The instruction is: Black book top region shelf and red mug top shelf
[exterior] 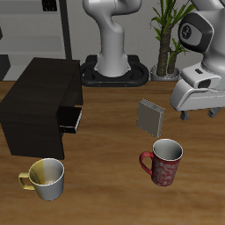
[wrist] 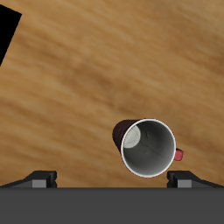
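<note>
A yellow-and-cream mug stands upright near the front edge of the wooden counter, its handle turned outward toward the edge. Farther back, near the middle of the counter, a thin grey book stands tilted on edge. Behind the counter a potted plant with long green leaves rises in the background, and a tall grey rack stands against the back.

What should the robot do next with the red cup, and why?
Probably leave the red mug for now and move the end effector toward the book. The wrist view looks into the mug's open top from above, and the mug stands upright on the table, not yet on the shelf. Nothing appears held yet.
</note>
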Controlling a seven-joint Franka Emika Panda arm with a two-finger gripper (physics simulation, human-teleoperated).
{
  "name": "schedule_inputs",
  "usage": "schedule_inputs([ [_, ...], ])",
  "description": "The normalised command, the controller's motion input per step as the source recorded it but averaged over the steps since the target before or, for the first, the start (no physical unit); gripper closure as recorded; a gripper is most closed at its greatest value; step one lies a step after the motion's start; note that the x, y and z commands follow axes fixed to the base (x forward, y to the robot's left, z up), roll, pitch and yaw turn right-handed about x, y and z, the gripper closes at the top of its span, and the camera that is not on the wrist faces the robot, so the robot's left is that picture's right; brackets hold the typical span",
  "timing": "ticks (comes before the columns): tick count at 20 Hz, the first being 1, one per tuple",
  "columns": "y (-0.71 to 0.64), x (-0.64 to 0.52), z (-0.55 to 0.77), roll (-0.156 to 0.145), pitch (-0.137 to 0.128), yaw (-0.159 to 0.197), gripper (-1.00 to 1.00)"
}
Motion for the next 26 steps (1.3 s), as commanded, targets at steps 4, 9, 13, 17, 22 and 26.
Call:
schedule_inputs([
  [4,0.14,-0.47,0.27,0.013,-0.161,0.015,-1.0],
  [9,-0.05,-0.04,0.16,0.02,-0.063,0.036,-1.0],
  [13,-0.2,0.25,-0.03,0.018,0.02,0.056,-1.0],
  [17,-0.07,0.2,-0.04,0.208,0.056,-0.056,-1.0],
  [22,-0.07,0.03,0.05,0.165,-0.027,0.051,-1.0],
  [26,-0.17,0.01,-0.01,0.03,0.017,-0.036,-1.0],
])
